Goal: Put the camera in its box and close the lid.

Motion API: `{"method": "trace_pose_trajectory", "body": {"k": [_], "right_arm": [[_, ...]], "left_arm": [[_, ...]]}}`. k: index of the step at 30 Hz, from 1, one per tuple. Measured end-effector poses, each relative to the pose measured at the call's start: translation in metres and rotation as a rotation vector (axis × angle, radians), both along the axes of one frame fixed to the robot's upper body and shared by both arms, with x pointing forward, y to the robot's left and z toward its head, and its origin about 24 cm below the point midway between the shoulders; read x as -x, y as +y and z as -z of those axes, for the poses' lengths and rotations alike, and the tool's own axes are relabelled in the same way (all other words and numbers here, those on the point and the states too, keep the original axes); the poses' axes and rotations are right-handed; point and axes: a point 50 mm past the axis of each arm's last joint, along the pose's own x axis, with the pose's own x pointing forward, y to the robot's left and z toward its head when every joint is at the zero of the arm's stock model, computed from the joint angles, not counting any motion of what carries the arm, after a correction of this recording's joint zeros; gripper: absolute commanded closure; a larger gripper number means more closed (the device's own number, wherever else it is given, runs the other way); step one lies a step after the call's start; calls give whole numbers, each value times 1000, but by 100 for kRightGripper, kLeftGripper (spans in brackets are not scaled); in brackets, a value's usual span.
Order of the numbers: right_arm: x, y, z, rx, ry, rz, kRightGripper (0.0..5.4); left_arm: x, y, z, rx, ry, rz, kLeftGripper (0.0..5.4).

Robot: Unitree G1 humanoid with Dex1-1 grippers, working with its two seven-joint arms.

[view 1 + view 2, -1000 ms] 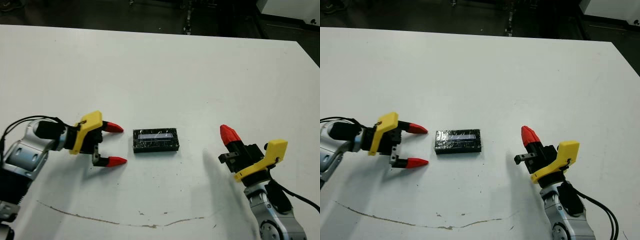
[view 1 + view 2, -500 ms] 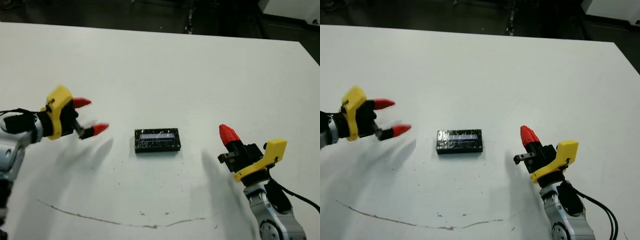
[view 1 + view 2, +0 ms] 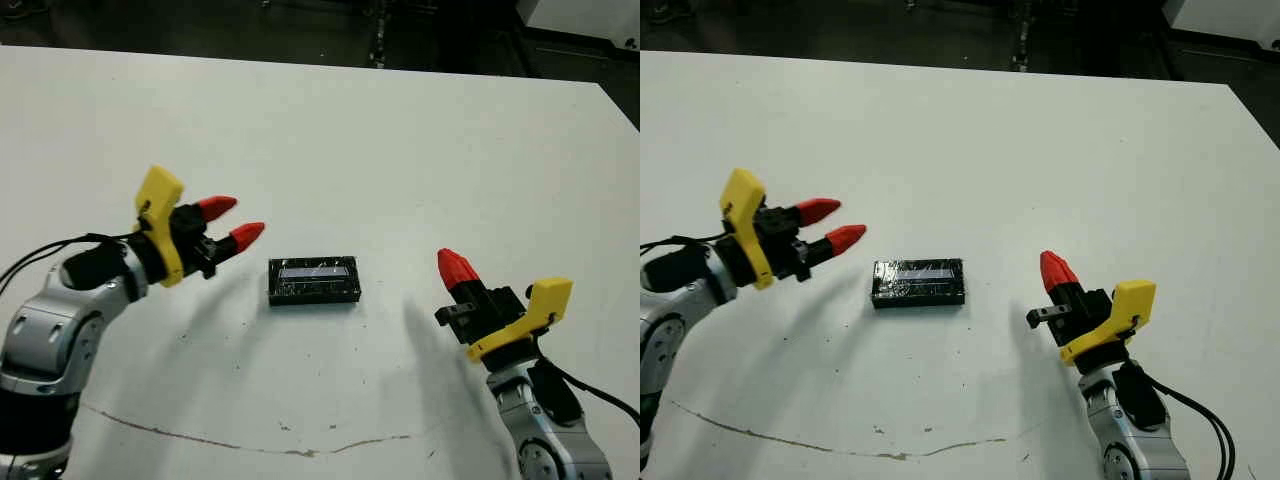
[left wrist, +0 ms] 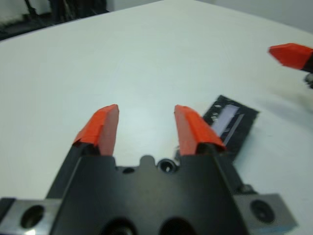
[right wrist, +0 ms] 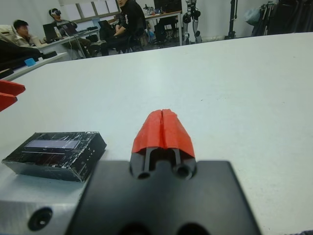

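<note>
Black lid (image 3: 313, 280) lies apart, between spread left jaws and pressed-together right jaws.

L hand (image 3: 238, 220) swung back toward lid (image 3: 313, 281), fingers narrower, now raised off table (image 3: 400, 150).

head stereo pair looking down, wrist cameras low, all sharing the lid (image 3: 313, 280)

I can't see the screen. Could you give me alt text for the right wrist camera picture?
The right gripper, its two red fingertips pressed together and holding nothing, points across a white table. A black lid lies on its own beside it. People sit at desks beyond the table.
</note>
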Motion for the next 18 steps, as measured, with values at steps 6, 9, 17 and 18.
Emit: {"method": "trace_pose_trajectory", "body": {"k": [6, 9, 17, 18], "right_arm": [[0, 0, 0, 22, -4, 6, 540], [1, -1, 1, 29, -1, 16, 540], [1, -1, 1, 25, 3, 17, 540], [1, -1, 1, 25, 3, 18, 540]], "left_arm": [[-3, -28, 2, 30, 73, 5, 414], [-3, -40, 6, 33, 100, 0, 459], [-6, -59, 18, 1, 159, 8, 538], [-6, -61, 20, 1, 166, 4, 538]]}}
